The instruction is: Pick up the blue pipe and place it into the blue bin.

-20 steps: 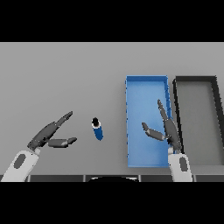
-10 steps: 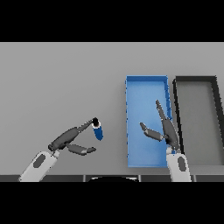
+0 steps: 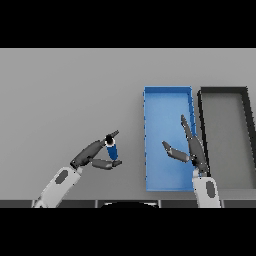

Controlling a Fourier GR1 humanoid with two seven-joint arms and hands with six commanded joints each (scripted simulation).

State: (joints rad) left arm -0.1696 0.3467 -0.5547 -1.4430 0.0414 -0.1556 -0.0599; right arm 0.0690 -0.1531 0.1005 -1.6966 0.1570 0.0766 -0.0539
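On the grey table: the bins reach into the farther half, with the action left of centre.
Blue pipe: a short blue tube with a dark top end, standing roughly upright on the table, left of the blue bin and clearly apart from it.
Left hand: reaching in from the lower left, right at the pipe. Its upper fingers stretch across the dark top end, and the thumb lies low against the pipe's base, so the pipe sits between them. The grip is still open, fingers on one side, thumb on the other.
Blue bin: a long blue tray right of centre, running away from the robot, its near end close to the table's front edge.
Right hand: hanging over the near right part of the blue bin, spread wide and holding nothing, fingers pointing away up the bin, thumb sticking out to the left.
Black bin: a dark tray of the same shape, just beside the blue bin on its right, the two side by side.
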